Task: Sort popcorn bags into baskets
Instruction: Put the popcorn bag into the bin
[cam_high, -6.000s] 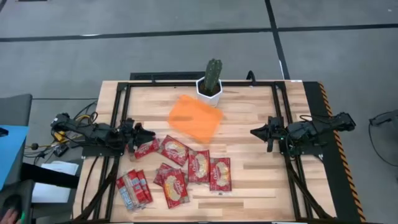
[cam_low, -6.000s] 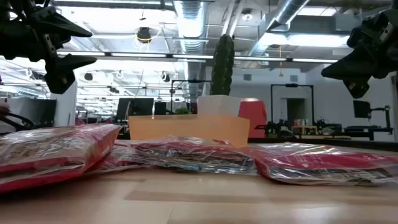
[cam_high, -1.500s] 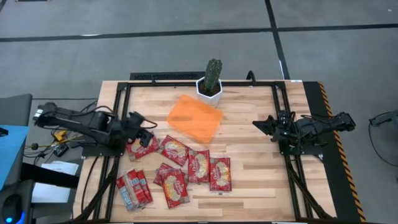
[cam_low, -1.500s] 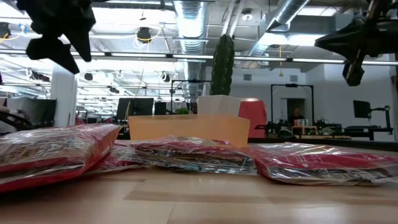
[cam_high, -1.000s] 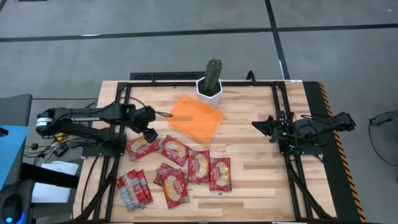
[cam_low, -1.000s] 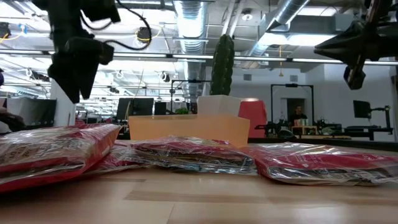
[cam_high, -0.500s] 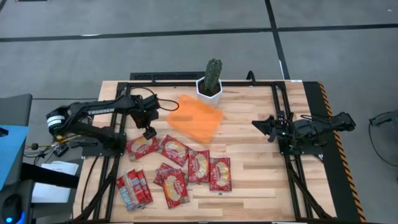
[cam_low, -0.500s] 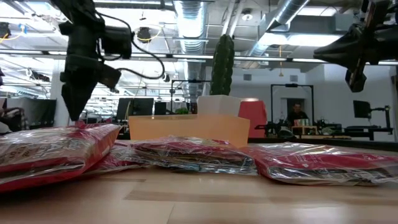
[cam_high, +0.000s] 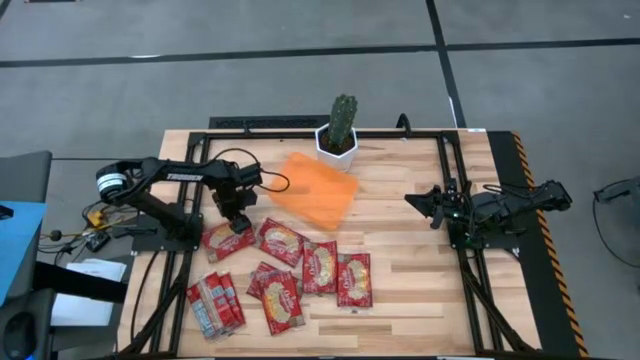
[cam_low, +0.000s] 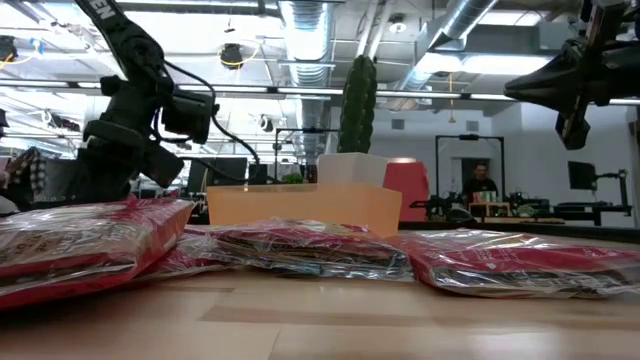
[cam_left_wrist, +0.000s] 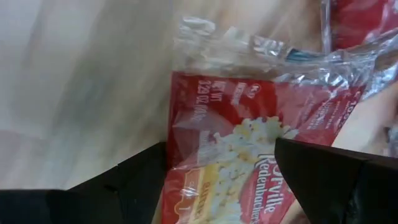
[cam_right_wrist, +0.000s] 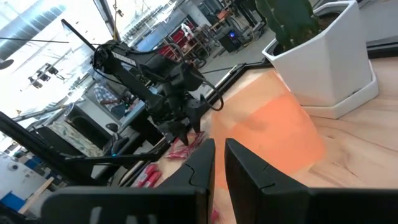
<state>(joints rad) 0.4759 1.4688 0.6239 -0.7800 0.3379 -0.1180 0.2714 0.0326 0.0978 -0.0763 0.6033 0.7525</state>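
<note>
Several red popcorn bags lie flat on the wooden table, among them one at the far left of the group (cam_high: 228, 240), one beside it (cam_high: 279, 240) and narrow striped ones (cam_high: 215, 305). The orange basket (cam_high: 315, 190) sits behind them, with nothing in it. My left gripper (cam_high: 238, 224) points steeply down over the far-left bag (cam_left_wrist: 249, 143), open, one finger on each side of the bag's width (cam_left_wrist: 221, 155). In the low view the bags hide its fingertips. My right gripper (cam_high: 412, 212) hangs level at the table's right, its fingers nearly together (cam_right_wrist: 219, 149) with nothing between them.
A cactus in a white pot (cam_high: 340, 135) stands at the far edge, just behind the basket. A black frame (cam_high: 320, 130) runs around the table. Bare wood lies between the bags and my right arm (cam_high: 500, 215).
My left gripper has come down from well above the table to the level of the bags, tipping from about level to steeply downward, and now straddles the far-left bag. It has stayed open. The bags and the basket have not moved.
</note>
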